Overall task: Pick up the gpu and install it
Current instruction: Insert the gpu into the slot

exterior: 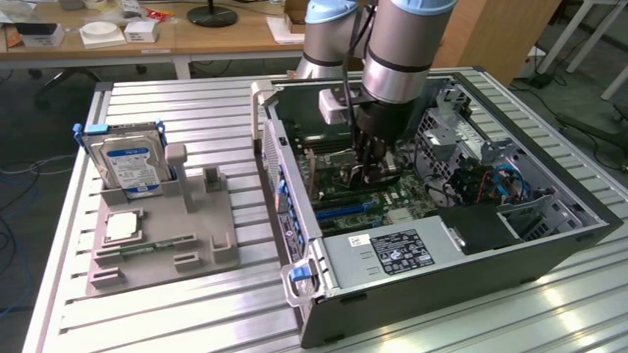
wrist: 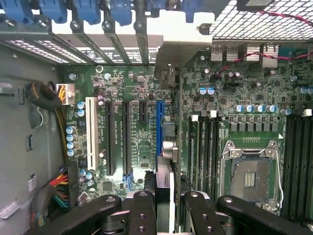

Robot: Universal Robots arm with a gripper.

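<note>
The gpu, a thin flat dark expansion card with a silver metal end bracket, is seen edge-on inside the open black computer case; it is pinched between the black fingers of the gripper; it is held along the long blue slot of the green motherboard; whether it is seated cannot be told; the silver hard drive with blue label stands in the grey plastic tray.

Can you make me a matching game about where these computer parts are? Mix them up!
Things:
1 hard drive
2 gpu
3 processor chip

Places:
A lying flat on the grey tray
B held by the gripper inside the computer case
C standing upright in the grey tray

Pairs: 1-C, 2-B, 3-A
</note>
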